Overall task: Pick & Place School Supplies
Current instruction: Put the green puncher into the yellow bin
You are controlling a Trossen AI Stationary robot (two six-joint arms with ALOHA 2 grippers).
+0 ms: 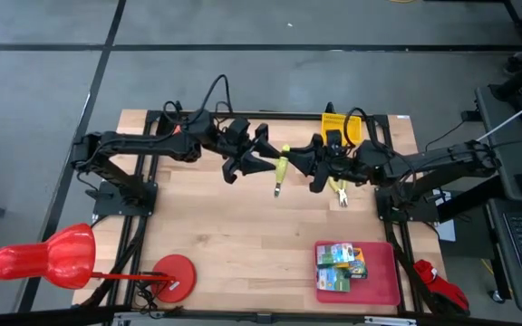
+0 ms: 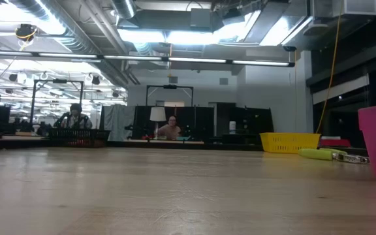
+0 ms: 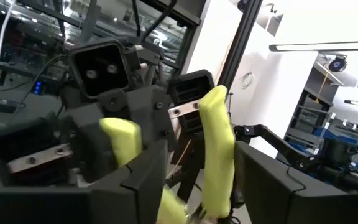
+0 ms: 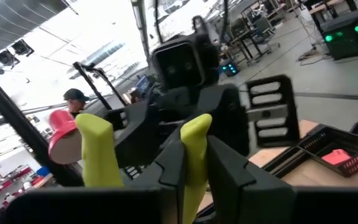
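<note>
— Where are the held scissors?

— Up off the counter, near its far middle, hanging between the two arms with the yellow handles on top and the blade pointing down.

— Who has them?

— The right gripper does. In its wrist view its jaws are pressed tight on one yellow handle, with the other handle standing free beside it. The left gripper faces it from the other side. Its jaws are partly spread around a handle, which touches one finger and leaves a gap on the other side.

— And the rest of the supplies?

— The second scissors lie flat on the counter just beside the right gripper, towards the near edge. The crayon boxes sit packed together in the red tray at the near right corner, well apart from both arms.

— Anything else nearby?

— The yellow basket stands at the far edge, behind the right gripper.
</note>
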